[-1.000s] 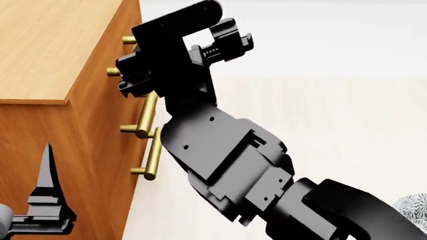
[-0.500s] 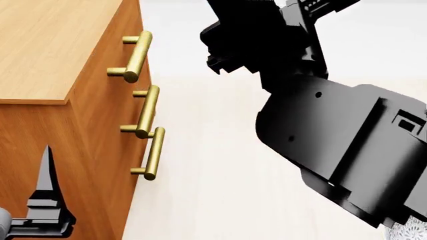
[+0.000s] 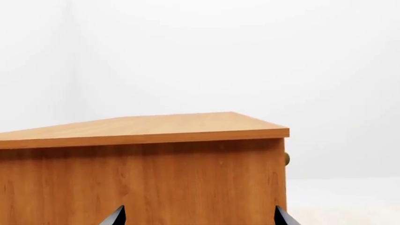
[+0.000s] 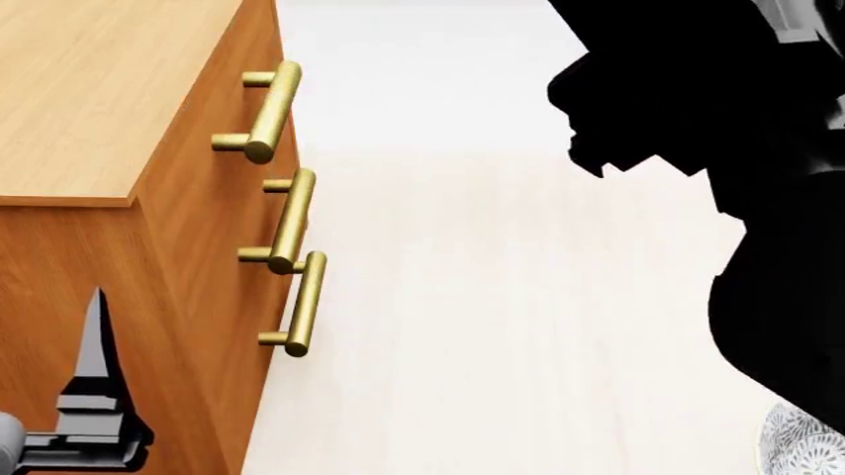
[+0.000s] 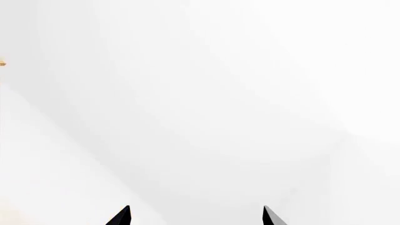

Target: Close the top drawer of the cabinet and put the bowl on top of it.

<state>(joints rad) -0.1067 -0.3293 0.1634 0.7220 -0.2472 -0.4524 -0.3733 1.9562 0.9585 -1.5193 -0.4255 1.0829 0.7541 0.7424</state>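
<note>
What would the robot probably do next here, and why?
Probably swing the right gripper down toward the bowl. The top drawer looks flush with the ones below, so closing seems done, and the bowl sits low at the head view's edge while both grippers hold nothing.

A pale tabletop [image 4: 502, 317] stretches beside the furniture, meeting a plain white wall [image 3: 250, 56] that fills the background.
</note>
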